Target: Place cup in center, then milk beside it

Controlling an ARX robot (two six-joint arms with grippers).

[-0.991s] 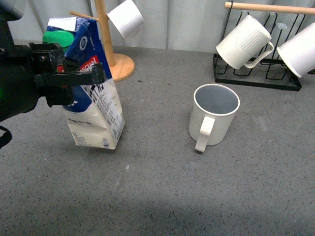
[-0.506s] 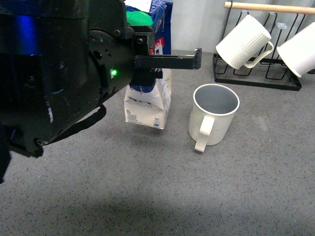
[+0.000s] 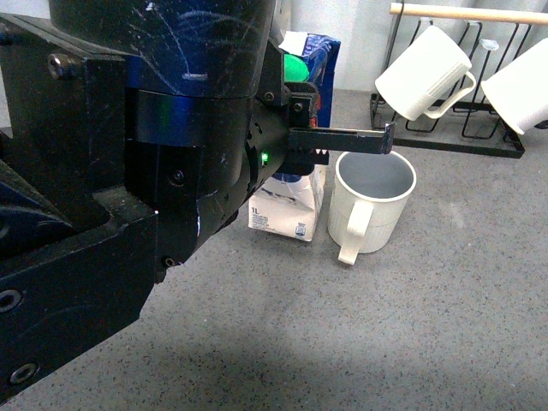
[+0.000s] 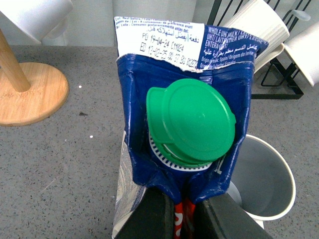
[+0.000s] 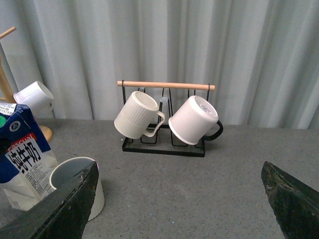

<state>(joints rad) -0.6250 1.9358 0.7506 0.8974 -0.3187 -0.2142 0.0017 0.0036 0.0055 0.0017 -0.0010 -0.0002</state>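
Observation:
The cup (image 3: pixel 372 201), a cream ribbed mug with a pale grey-blue inside, stands upright on the grey tabletop (image 3: pixel 411 325), handle toward me. My left gripper (image 3: pixel 334 133) is shut on the upper part of the milk (image 3: pixel 287 212), held upright just left of the cup. Whether its base touches the table I cannot tell. In the left wrist view the fingers (image 4: pixel 149 219) pinch the blue carton (image 4: pixel 134 109) below its green cap (image 4: pixel 192 124), with the cup (image 4: pixel 264 174) right beside it. My right gripper (image 5: pixel 179 199) is open and empty, well back from the cup (image 5: pixel 67 172) and milk (image 5: pixel 25 159).
A black wire rack (image 3: pixel 445 141) at the back right holds a whiter ribbed mug (image 3: pixel 424 73) and a smooth white cup (image 3: pixel 522 86). A wooden mug tree's base (image 4: pixel 30 94) stands at the back left. My left arm (image 3: pixel 128 171) blocks the left half of the front view.
My left arm has carried the milk to the right, from the table's left side to just beside the cup. The cup has not moved.

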